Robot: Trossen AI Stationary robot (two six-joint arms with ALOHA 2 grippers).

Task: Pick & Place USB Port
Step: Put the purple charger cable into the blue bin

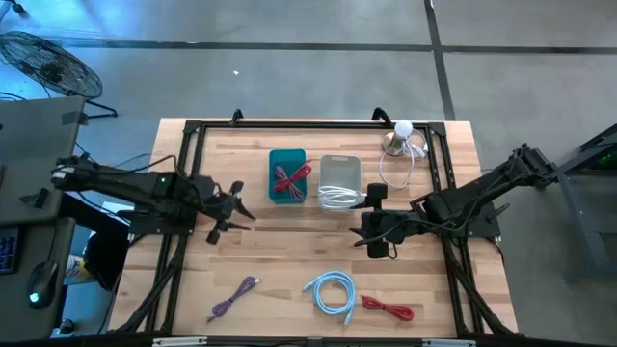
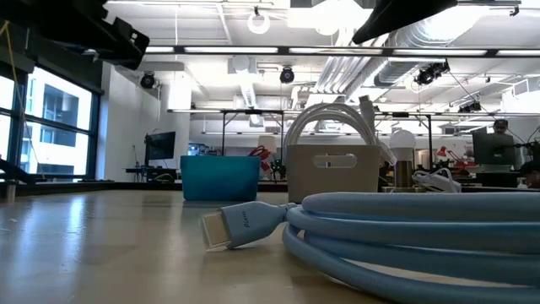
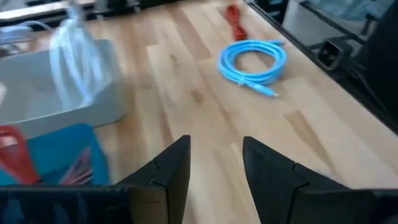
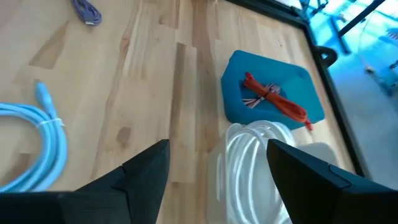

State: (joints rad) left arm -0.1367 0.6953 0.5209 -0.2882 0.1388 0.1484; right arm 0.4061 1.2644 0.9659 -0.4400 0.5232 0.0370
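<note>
My right gripper hangs over the middle of the table with its fingers spread wide and nothing between them, just near the grey bin that holds a white cable. My left gripper hovers on the other side, beside the teal bin, its fingers apart too and holding nothing. That teal bin already has a red cable in it, so I judge two cables sorted. Three are still loose along the near edge of the table: a purple cable, a coiled light blue cable and, just beside it, another red cable. Which one counts as the USB piece I cannot tell from here. So I reckon the job is partway done, with the picking of the loose cables still ahead
</note>
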